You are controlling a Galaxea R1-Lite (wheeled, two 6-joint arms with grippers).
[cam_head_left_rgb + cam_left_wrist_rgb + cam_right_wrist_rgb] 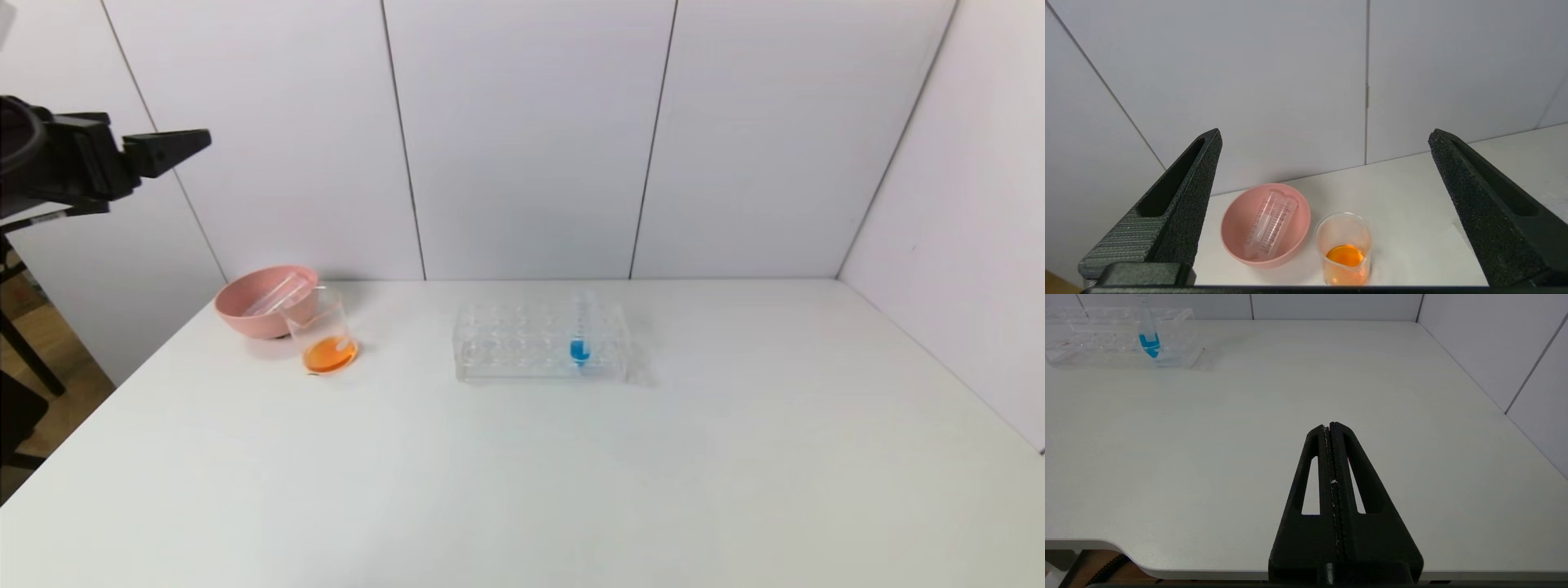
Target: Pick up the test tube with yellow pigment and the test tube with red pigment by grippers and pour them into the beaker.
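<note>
The white table point(620, 474) takes up most of the space, backed by pale wall panels. Near its middle sits the clear many-holed rack point(540, 341), holding a single upright tube with blue liquid point(580, 335) toward its right end. Well off to the left, close to the back edge, is the pink bowl point(245, 310). Two empty clear tubes point(1271, 224) lie side by side inside it, leaning against its wall; I cannot tell which of them held the yellow pigment and which the red. Just beside the bowl, on the side toward the rack, stands the beaker point(1344, 249), upright, with a shallow layer of orange liquid in its bottom.

The left gripper point(1323, 141) hangs high above the table's left edge, above and in front of the bowl and beaker, its two black fingers point(1184, 196) spread wide apart with nothing between them. The right gripper point(1332, 425) sits low at the near edge of the table on the right side, well apart from the rack, its fingers pressed flat together and holding nothing.
</note>
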